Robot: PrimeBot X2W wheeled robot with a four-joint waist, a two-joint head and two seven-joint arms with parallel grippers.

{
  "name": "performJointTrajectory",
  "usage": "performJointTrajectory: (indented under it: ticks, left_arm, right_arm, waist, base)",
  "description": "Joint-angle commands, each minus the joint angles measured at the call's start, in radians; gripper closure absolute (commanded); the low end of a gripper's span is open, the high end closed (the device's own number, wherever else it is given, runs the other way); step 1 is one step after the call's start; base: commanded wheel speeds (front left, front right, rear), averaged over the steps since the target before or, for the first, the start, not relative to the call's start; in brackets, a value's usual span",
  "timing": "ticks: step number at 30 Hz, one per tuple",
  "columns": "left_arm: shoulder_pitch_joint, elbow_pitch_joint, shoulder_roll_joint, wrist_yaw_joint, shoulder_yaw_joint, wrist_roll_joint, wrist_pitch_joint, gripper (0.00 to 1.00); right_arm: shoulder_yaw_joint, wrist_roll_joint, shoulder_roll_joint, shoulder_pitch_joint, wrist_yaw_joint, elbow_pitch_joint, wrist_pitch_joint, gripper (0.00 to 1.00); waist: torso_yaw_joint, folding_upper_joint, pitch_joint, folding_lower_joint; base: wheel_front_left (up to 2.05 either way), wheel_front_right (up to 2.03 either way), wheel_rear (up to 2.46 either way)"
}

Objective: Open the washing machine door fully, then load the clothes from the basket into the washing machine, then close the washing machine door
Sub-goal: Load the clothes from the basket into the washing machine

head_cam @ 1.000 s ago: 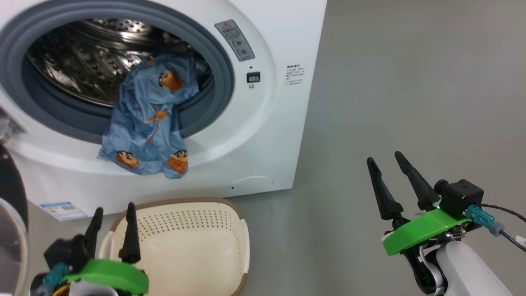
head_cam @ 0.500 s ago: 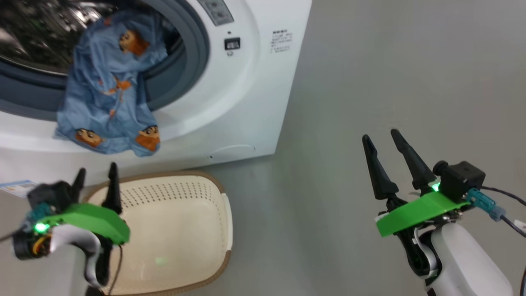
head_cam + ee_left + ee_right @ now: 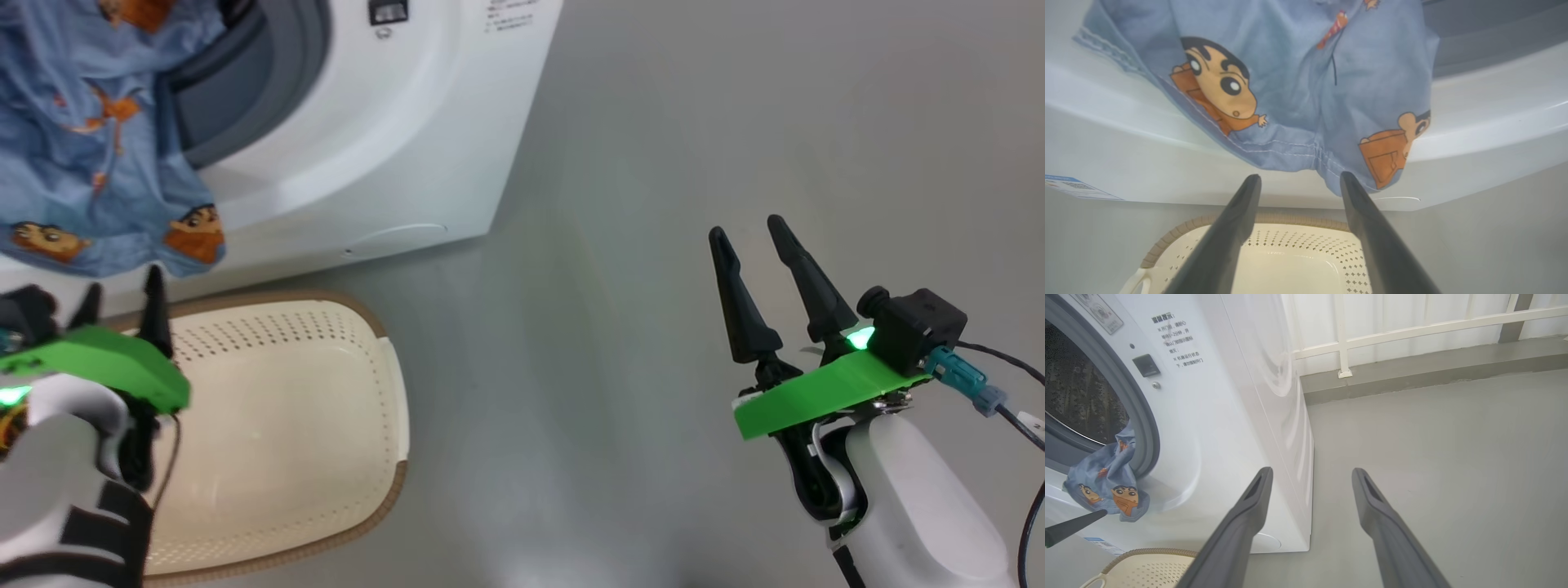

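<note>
your head camera points lower and further right than a second ago, so the washing machine [image 3: 392,163] sits at the upper left corner of its view. the basket [image 3: 277,425] stands on the grey floor [image 3: 653,163] just in front of the washer's bottom edge. the clothes [image 3: 90,163] hang out of the drum mouth, down over the front lip, above the basket's far rim. your left gripper [image 3: 122,286] is spread wide with nothing in it, its tips just under the hem. your right gripper [image 3: 745,229] is spread wide and empty too, over the floor, well apart from the washer.
</note>
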Motion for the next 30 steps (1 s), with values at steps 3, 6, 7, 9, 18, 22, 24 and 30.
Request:
performJointTrajectory:
  ticks: [3, 6, 7, 9, 18, 22, 24, 30]
  left_arm:
    - [-0.053, 0.022, 0.065, -0.010, 0.031, -0.013, -0.027, 0.00]
    - [-0.089, 0.050, 0.077, -0.013, 0.039, -0.026, -0.045, 0.00]
    - [-0.100, 0.060, 0.082, -0.014, 0.042, -0.030, -0.049, 0.00]
    - [-0.120, 0.076, 0.092, -0.015, 0.044, -0.035, -0.061, 0.00]
    - [-0.179, 0.068, 0.114, -0.004, 0.045, -0.011, -0.117, 0.00]
    - [-0.166, 0.025, 0.105, 0.001, 0.050, 0.010, -0.120, 1.00]
    - [-0.154, 0.016, 0.098, -0.002, 0.051, 0.015, -0.120, 1.00]
    - [-0.113, -0.030, 0.084, -0.011, 0.040, 0.039, -0.120, 1.00]
  right_arm:
    - [0.015, -0.004, 0.005, -0.022, 0.005, -0.032, -0.008, 0.00]
    - [0.011, -0.004, 0.008, -0.024, 0.005, -0.037, -0.008, 0.00]
    - [0.011, -0.005, 0.009, -0.025, 0.005, -0.039, -0.008, 0.00]
    - [0.011, -0.006, 0.010, -0.027, 0.005, -0.043, -0.008, 0.00]
    - [0.004, -0.015, 0.014, -0.034, 0.005, -0.048, -0.008, 0.00]
    - [0.005, -0.018, 0.018, -0.037, 0.005, -0.043, -0.008, 0.00]
    - [0.007, -0.018, 0.019, -0.038, 0.005, -0.041, -0.008, 0.00]
    - [0.008, -0.018, 0.018, -0.037, 0.005, -0.032, -0.008, 0.00]
  waist:
    - [-0.044, -0.0001, 0.057, 0.0000]
    - [-0.051, -0.0001, 0.078, 0.0000]
    - [-0.053, -0.0001, 0.084, 0.0000]
    - [-0.056, -0.0001, 0.094, 0.0000]
    - [-0.052, -0.0001, 0.116, 0.0000]
    - [-0.041, -0.0001, 0.114, 0.0000]
    - [-0.036, -0.0001, 0.110, 0.0000]
    - [-0.017, -0.0001, 0.086, 0.0000]
  base:
    - [0.00, 0.00, 0.00]
    - [0.00, 0.00, 0.00]
    - [0.00, 0.00, 0.00]
    - [0.00, 0.00, 0.00]
    - [0.00, 0.00, 0.00]
    - [0.00, 0.00, 0.00]
    - [0.00, 0.00, 0.00]
    - [0.00, 0.00, 0.00]
